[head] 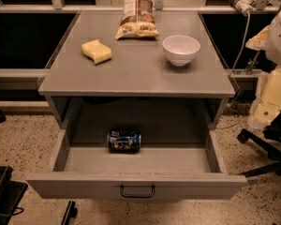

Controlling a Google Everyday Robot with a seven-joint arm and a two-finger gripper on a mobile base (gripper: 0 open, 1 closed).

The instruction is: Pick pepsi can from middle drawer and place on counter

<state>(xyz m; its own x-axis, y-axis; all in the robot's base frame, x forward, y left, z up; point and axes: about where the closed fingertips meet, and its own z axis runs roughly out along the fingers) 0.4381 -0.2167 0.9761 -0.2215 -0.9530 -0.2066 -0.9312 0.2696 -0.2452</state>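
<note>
Speckled floor; flat grey matte bench (131,74). Wide grey middle drawer (187,185) pulled out near; dented dark-blue pepsi can (124,141) lying sideways, left of centre. Claw at right edge of frame, open. Suggest: descend from above, grip across can body.

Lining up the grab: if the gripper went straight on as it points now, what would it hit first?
Cannot tell: the gripper is only partly in view, so its line is unknown. The pepsi can lies uncovered in the open middle drawer.

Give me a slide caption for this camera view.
Pepsi can lies on its side in the open middle drawer; counter holds snack bag, sponge, bowl; gripper at right edge.
</note>
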